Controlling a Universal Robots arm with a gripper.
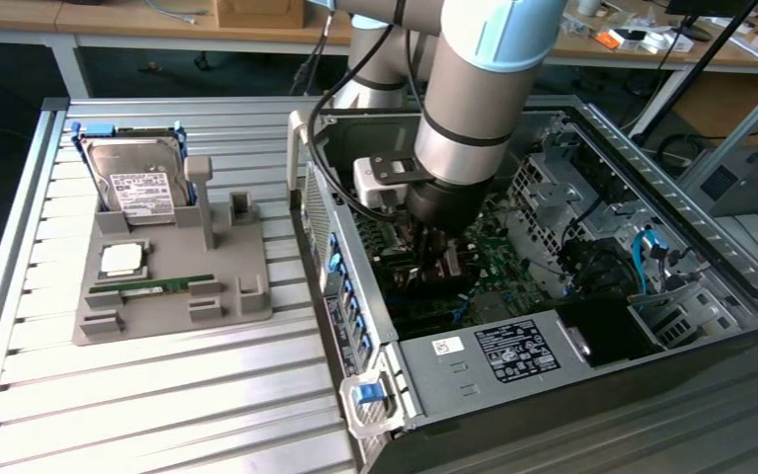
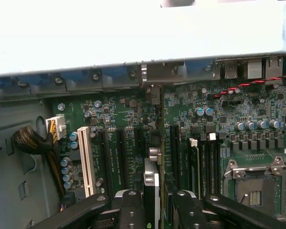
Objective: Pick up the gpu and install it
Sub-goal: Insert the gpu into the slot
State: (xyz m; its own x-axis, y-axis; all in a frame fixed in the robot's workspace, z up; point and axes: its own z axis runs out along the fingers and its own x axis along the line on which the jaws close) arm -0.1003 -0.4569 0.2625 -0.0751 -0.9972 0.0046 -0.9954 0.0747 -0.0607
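GPU card (image 2: 151, 188), seen edge-on in the wrist view, stands upright between the two black fingers (image 2: 132, 210) of the gripper (image 2: 152, 210), which pinch it from both sides with the jaws part-way closed on its thin body. Its silvery bracket edge runs up toward the rear wall of the case, and the card sits over the green motherboard (image 2: 219, 143), lined up along one of the long black slots (image 2: 174, 148); whether its lower edge is seated in a slot cannot be told. A white slot (image 2: 86, 162) lies to one side of it on the board, with a bundle of black cables and a white plug (image 2: 56, 128) just beyond. In the exterior view the arm (image 1: 478, 99) reaches down into the open computer case (image 1: 537, 296), which lies on its side on a slatted metal table (image 1: 155, 395), and the gripper (image 1: 434, 259) is low inside it, just above the board, with the card largely hidden by the wrist. On the exterior view's left, well apart from the case, a grey holder (image 1: 175, 286) stands on the table with a hard drive (image 1: 135, 178) upright at its back, a square processor chip (image 1: 122, 259) lying flat, and a green memory stick (image 1: 155, 285) in front of that.
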